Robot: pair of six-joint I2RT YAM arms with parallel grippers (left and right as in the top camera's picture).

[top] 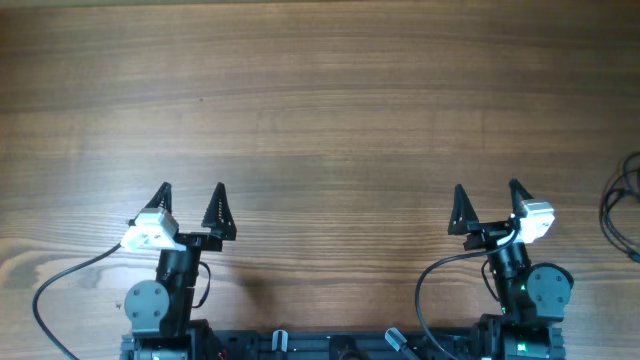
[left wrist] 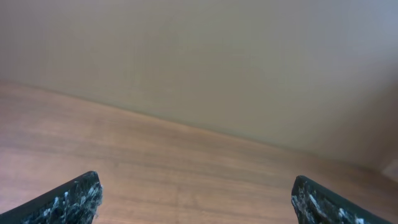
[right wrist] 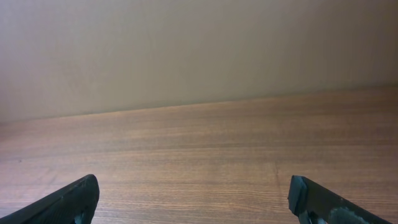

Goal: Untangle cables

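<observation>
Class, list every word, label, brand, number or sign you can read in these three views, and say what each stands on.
None can be read: the brown wooden table, the left arm's black pincer, the right arm's black pincer and the thin black cables carry no legible text.

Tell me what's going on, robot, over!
Left jaws and right jaws open, empty. Cables at far right edge, untouched, partly out of frame. Nothing in the way.
</observation>
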